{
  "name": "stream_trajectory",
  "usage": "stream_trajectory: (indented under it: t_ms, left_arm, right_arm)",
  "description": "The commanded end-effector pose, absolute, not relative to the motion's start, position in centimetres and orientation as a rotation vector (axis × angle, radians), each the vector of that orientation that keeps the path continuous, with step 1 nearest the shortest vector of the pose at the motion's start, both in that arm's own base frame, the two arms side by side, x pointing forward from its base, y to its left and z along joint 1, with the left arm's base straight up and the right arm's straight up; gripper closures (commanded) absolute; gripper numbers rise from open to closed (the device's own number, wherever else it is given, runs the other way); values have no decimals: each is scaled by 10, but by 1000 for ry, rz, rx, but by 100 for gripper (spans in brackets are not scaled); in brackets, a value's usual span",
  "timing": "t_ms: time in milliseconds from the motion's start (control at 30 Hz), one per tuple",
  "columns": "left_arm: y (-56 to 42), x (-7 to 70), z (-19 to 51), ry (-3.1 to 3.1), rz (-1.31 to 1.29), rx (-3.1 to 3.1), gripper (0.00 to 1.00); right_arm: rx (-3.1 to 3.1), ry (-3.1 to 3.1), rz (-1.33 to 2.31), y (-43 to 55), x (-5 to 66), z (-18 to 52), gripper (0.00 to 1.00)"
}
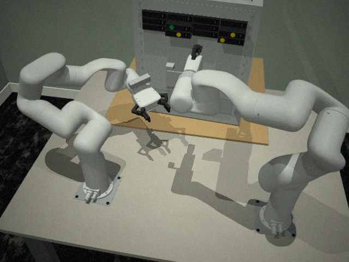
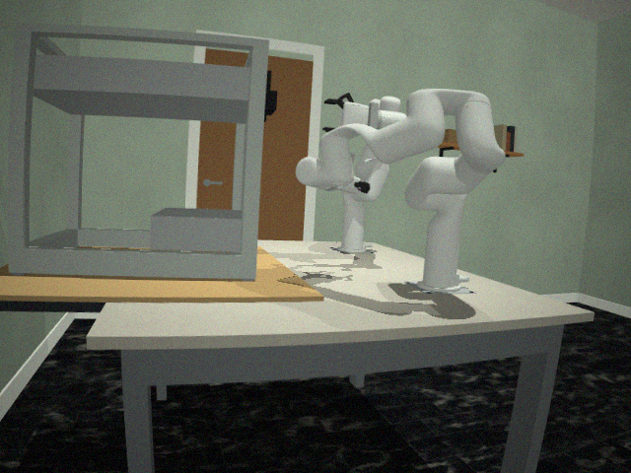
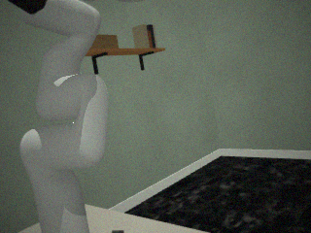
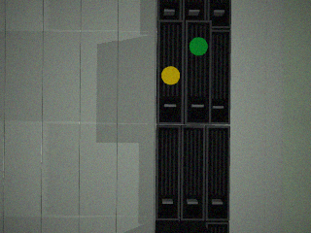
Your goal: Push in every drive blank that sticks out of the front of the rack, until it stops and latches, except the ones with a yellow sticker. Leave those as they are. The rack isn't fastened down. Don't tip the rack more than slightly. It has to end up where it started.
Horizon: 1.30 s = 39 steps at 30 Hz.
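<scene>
"Two sets of fingers, and how do ours stand?"

"Both wide apart with nothing between them: our right gripper (image 1: 197,47) (image 2: 325,114) points at the rack (image 1: 152,46) (image 2: 254,153), well short of its face, and our left gripper (image 1: 159,114) (image 2: 363,187) hangs toward seven o'clock from it in the top view."

"Where do we find the blanks?"

"High on the rack's front. From our right fingers, the green-stickered blank (image 1: 181,28) (image 4: 198,78) lies toward ten o'clock in the top view; the right wrist view shows it standing proud of its plain neighbour (image 4: 220,73) at three o'clock."

"And the yellow stickers?"

"We see one blank with yellow (image 1: 185,35) (image 4: 170,92) just beside the green one, at nine o'clock in the right wrist view. Two more, an upper yellow blank (image 1: 239,35) and a lower yellow blank (image 1: 232,42), sit toward two o'clock from our right fingers in the top view."

"What bears the rack?"

"It stands upright on a wooden board (image 1: 197,129) (image 2: 290,291), and our arms stand on the pale table (image 1: 157,220) (image 2: 356,333), their bases toward seven and five o'clock."
</scene>
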<state>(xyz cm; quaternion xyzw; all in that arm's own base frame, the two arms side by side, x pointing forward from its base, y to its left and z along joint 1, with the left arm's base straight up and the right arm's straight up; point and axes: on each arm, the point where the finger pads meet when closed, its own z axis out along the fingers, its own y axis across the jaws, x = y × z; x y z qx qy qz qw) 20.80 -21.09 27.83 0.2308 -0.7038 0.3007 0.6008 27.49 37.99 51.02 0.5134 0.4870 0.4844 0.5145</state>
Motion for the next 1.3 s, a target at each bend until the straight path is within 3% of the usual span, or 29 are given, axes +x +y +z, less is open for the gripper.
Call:
stream_trajectory:
  t_ms: [0,1267]
  left_arm:
    - [-211,208,279,-1633,698,534,0]
    - [-211,208,279,-1633,698,534,0]
  right_arm:
    - [1235,1167,1167,374,280,513,0]
    - [1235,1167,1167,243,387,538,0]
